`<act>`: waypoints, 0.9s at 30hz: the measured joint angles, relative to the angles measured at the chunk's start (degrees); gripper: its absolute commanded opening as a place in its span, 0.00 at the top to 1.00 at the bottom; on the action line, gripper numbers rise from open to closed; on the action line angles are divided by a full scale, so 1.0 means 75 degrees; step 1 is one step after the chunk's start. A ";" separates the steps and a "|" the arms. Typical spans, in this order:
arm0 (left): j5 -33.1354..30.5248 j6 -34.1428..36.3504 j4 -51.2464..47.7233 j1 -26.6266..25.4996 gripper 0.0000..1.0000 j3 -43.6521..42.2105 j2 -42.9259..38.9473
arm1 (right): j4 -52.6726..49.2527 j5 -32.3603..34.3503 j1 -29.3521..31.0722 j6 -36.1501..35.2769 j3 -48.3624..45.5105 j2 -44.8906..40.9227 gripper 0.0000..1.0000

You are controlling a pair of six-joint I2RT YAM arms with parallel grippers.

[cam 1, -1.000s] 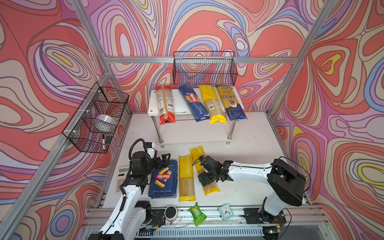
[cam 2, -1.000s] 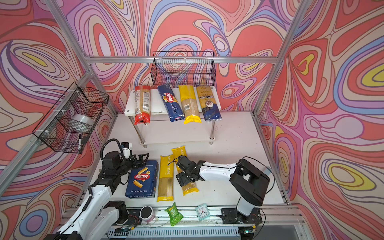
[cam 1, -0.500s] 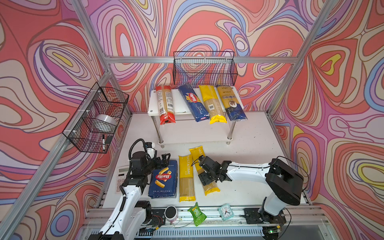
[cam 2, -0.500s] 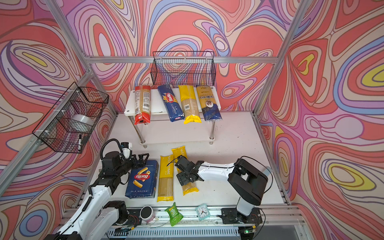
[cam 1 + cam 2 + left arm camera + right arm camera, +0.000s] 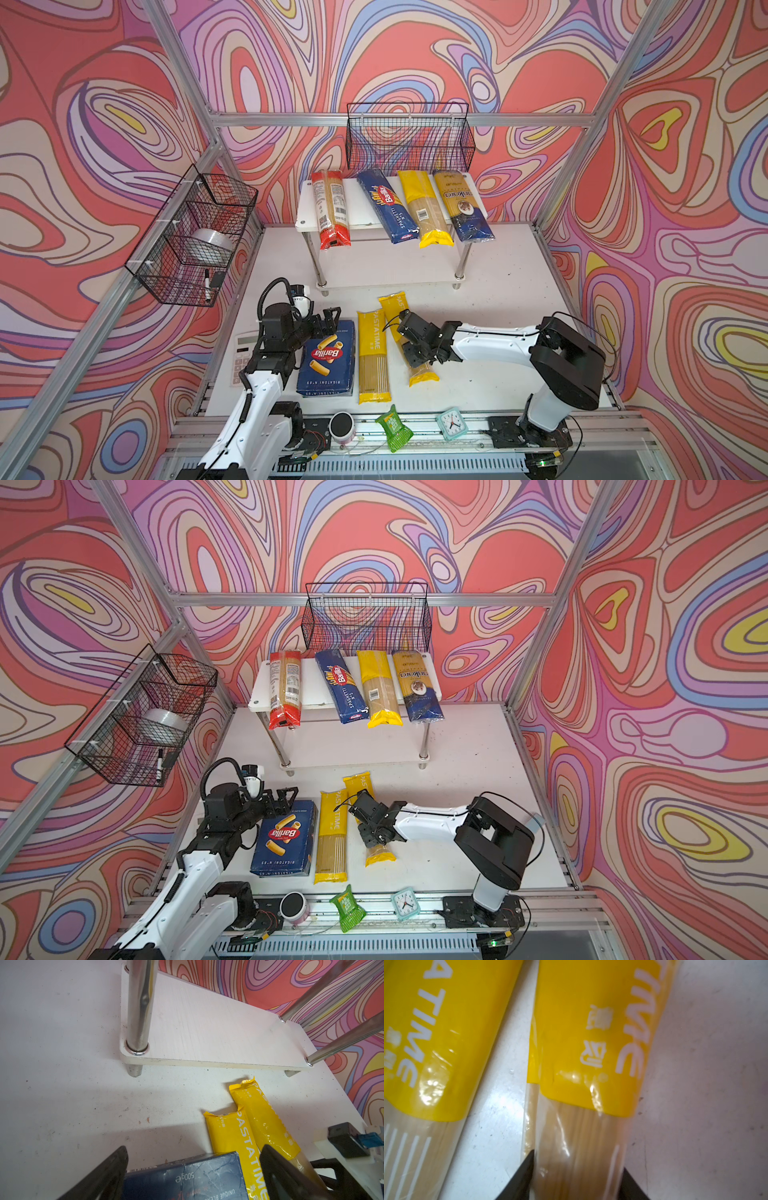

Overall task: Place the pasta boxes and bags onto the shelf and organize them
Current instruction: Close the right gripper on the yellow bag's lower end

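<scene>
Two bags lie on the worktop (image 5: 498,291) before the shelf (image 5: 386,266): the left yellow bag (image 5: 372,361) and the right yellow bag (image 5: 392,305). The right tool (image 5: 576,1178) is directly above the second one, its fingers (image 5: 519,1178) pressed on both long sides, pinching it across the width. The long axis of this bag runs toward the shelf, a little slanted, printed end pointing there. The left tool (image 5: 194,1157) stands spread over the rigatoni box (image 5: 326,357), so the right arm is nearer.
</scene>
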 measured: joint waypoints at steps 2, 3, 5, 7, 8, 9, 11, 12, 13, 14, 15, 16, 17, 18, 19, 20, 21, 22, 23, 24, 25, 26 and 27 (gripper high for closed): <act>0.0000 0.0000 -0.0006 0.0000 0.00 -0.0015 -0.0003 | 0.0050 0.0044 0.0000 0.0117 -0.0047 -0.0079 0.64; -0.0003 0.0000 -0.0003 0.0000 0.00 -0.0015 -0.0003 | 0.0070 0.0064 0.0000 0.0157 -0.0064 -0.0119 0.67; 0.0000 0.0000 -0.0003 0.0000 0.00 -0.0015 -0.0009 | 0.0114 0.0122 0.0000 0.0213 -0.0099 -0.0198 0.74; 0.0000 0.0000 -0.0003 0.0000 0.00 -0.0015 -0.0017 | 0.0149 0.0152 0.0000 0.0236 -0.0117 -0.0326 0.78; -0.0003 0.0000 -0.0003 0.0000 0.00 -0.0015 -0.0035 | 0.0175 0.0146 0.0003 0.0248 -0.0143 -0.0393 0.81; 0.0000 0.0000 -0.0003 0.0000 0.00 -0.0015 -0.0047 | 0.0201 0.0149 0.0006 0.0251 -0.0169 -0.0440 0.84; -0.0003 0.0000 -0.0003 0.0000 0.00 -0.0015 -0.0082 | 0.0262 0.0152 0.0006 0.0259 -0.0256 -0.0510 0.88; -0.0003 0.0000 -0.0003 0.0000 0.00 -0.0015 -0.0090 | 0.0274 0.0152 0.0006 0.0256 -0.0286 -0.0533 0.89; -0.0003 0.0000 0.0000 0.0000 0.00 -0.0015 -0.0093 | 0.0286 0.0154 0.0006 0.0256 -0.0321 -0.0571 0.92; -0.0003 0.0000 -0.0003 0.0000 0.00 -0.0015 -0.0093 | 0.0286 0.0154 0.0006 0.0259 -0.0353 -0.0612 0.95; -0.0003 0.0000 -0.0003 0.0000 0.00 -0.0015 -0.0093 | 0.0283 0.0154 0.0006 0.0262 -0.0382 -0.0650 0.96; -0.0003 0.0000 -0.0003 0.0000 0.00 -0.0017 -0.0093 | 0.0277 0.0154 0.0006 0.0265 -0.0411 -0.0685 0.97; -0.0003 0.0000 -0.0003 0.0000 0.00 -0.0020 -0.0093 | 0.0280 0.0152 0.0003 0.0268 -0.0446 -0.0726 0.98; -0.0003 0.0000 -0.0003 0.0000 0.00 -0.0020 -0.0093 | 0.0289 0.0149 -0.0003 0.0271 -0.0481 -0.0769 0.98; -0.0003 0.0000 -0.0003 0.0000 0.00 -0.0026 -0.0093 | 0.0306 0.0146 -0.0009 0.0289 -0.0536 -0.0831 0.98; 0.0000 0.0000 -0.0003 0.0000 0.00 -0.0029 -0.0093 | 0.0315 0.0140 -0.0020 0.0297 -0.0595 -0.0898 0.99; 0.0000 0.0000 -0.0003 0.0000 0.00 -0.0029 -0.0093 | 0.0323 0.0134 -0.0026 0.0312 -0.0647 -0.0965 1.00; 0.0000 0.0000 -0.0003 0.0000 0.00 -0.0029 -0.0096 | 0.0326 0.0119 -0.0052 0.0326 -0.0711 -0.1049 1.00; -0.0003 0.0000 -0.0003 0.0000 0.00 -0.0029 -0.0099 | 0.0332 0.0111 -0.0082 0.0347 -0.0784 -0.1154 1.00; -0.0003 0.0000 -0.0003 0.0000 0.00 -0.0029 -0.0099 | 0.0338 0.0105 -0.0114 0.0358 -0.0836 -0.1250 1.00; -0.0003 0.0000 -0.0003 0.0000 0.00 -0.0029 -0.0099 | 0.0356 0.0105 -0.0149 0.0379 -0.0898 -0.1364 1.00; -0.0003 0.0000 -0.0003 0.0000 0.00 -0.0029 -0.0099 | 0.0385 0.0105 -0.0189 0.0399 -0.0965 -0.1492 1.00; -0.0003 0.0000 -0.0003 0.0000 0.00 -0.0029 -0.0099 | 0.0405 0.0102 -0.0224 0.0414 -0.1014 -0.1603 1.00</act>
